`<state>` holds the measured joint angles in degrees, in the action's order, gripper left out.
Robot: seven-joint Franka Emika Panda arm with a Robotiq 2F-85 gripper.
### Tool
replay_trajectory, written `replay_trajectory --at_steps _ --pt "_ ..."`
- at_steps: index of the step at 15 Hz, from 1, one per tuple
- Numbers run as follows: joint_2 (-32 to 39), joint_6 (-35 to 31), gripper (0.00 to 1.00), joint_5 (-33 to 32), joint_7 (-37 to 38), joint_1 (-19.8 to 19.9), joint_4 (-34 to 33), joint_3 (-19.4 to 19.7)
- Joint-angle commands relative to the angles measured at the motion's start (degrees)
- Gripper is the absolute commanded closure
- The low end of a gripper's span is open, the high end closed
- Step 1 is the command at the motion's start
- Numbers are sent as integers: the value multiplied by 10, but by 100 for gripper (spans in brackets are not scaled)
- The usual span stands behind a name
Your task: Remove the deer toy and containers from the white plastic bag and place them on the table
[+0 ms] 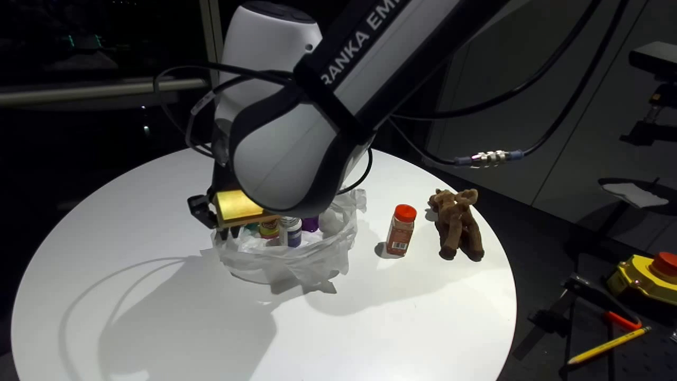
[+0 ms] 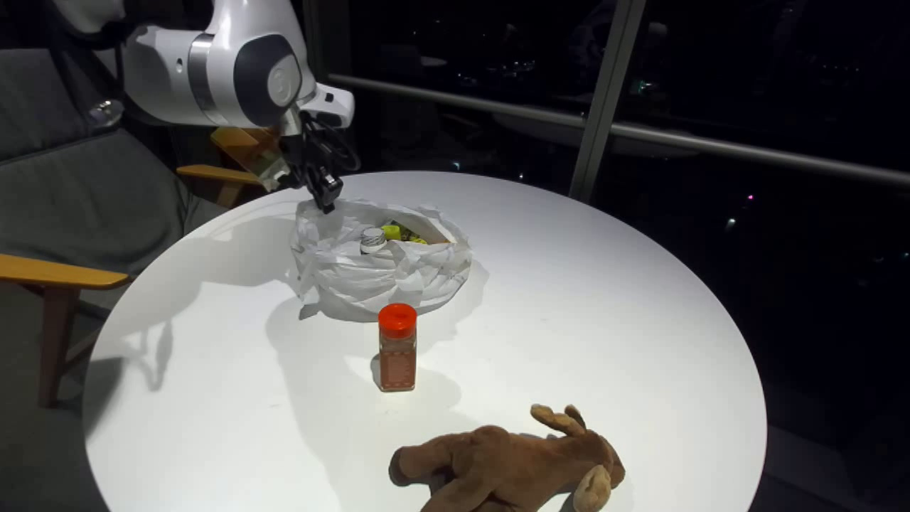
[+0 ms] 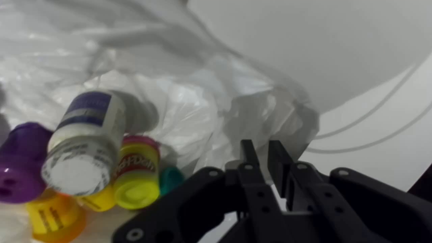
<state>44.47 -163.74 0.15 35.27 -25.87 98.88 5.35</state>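
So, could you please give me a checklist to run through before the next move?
1. Toy deer out of the bag: ok, it lies on the table.
2. Red-capped jar upright: ok, it stands on the table.
3. Jaws empty: ok, nothing shows between them in the wrist view.
4. Jaws wide enough for the white bottle: not ok, the gap looks too narrow.
5. Jaws lined up with that bottle: not ok, they sit off to its side.
6. Jaws clear of the bag: cannot tell, they are close to its edge.
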Motion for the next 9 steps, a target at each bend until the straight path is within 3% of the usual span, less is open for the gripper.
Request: replay_trajectory --at_steps 1,3,4,7,9 --pt "-23 -14 50 -32 42 -59 6 95" --pt "-44 20 36 -41 44 -66 16 111" --pt "-57 43 28 -38 35 -57 21 101" --pt "-90 169 6 -12 -26 9 24 20" --pt "-90 242 0 -4 -58 41 13 -16"
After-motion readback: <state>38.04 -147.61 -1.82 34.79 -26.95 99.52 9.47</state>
